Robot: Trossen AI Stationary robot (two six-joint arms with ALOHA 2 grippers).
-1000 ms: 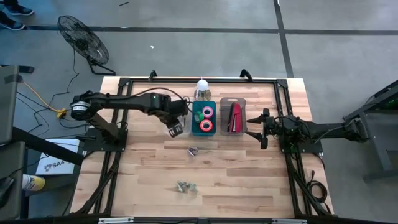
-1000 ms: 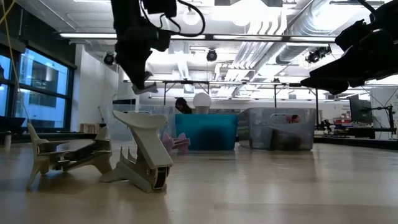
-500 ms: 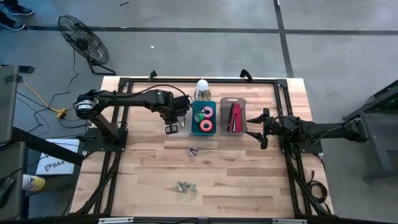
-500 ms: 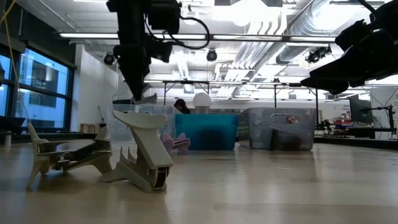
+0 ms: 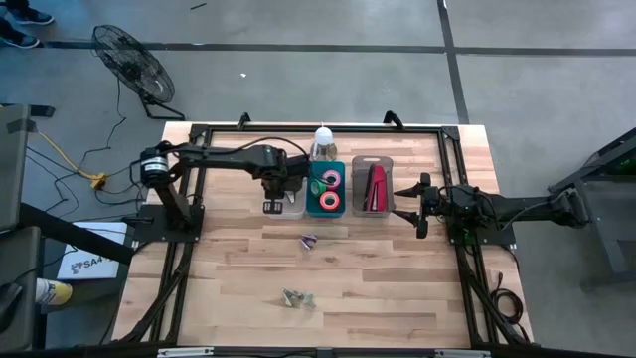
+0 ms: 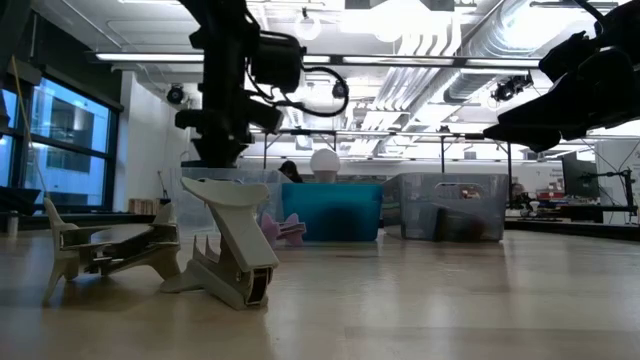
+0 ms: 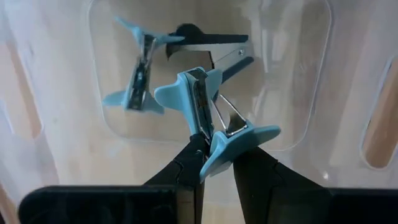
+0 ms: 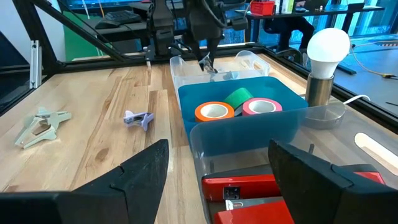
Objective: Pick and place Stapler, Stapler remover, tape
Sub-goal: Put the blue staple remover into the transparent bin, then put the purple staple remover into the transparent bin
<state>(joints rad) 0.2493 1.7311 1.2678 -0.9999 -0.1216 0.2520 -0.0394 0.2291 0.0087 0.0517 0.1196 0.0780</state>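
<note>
1. Pale-blue plastic staple remover point(image 7: 208, 118) sits clenched between the left gripper's point(image 7: 214, 155) two dark fingers, at centre of the left wrist frame. It hangs over the floor of a clear bin point(image 7: 298, 37).
2. Inside that clear bin lie a second blue staple remover point(image 7: 138, 71), upper left of the wrist frame, and a dark one point(image 7: 208, 46) at upper centre. Both lie apart from the held piece.
3. High view: the left gripper point(image 5: 281, 189) is over the clear bin point(image 5: 290, 209), just left of frame centre and immediately left of the teal bin point(image 5: 314, 194).
4. Teal bin holds the tape rolls point(image 5: 329, 189): one pink-ringed, one orange-ringed, with a green one at the bin's left edge. The right wrist view shows them as orange point(image 8: 212, 111), green point(image 8: 239, 98) and pink point(image 8: 261, 107).
5. Red stapler point(image 5: 375, 187) lies lengthwise in a second clear bin point(image 5: 388, 162), just right of the teal bin; in the right wrist view it is at bottom centre point(image 8: 261, 186).
6. Three staple removers are loose on the wooden table point(image 5: 229, 288): a purple one point(image 5: 309, 240) below the bins and two pale ones point(image 5: 295, 297) lower still, towards the bottom centre. The low view shows two pale ones point(image 6: 235, 255) close to the lens at lower left.
7. Right gripper point(image 5: 409, 205) waits right of the stapler bin, fingers spread wide, nothing between them.
8. White bulb on a stand point(image 5: 323, 139) is above the teal bin, at the table's far edge.
</note>
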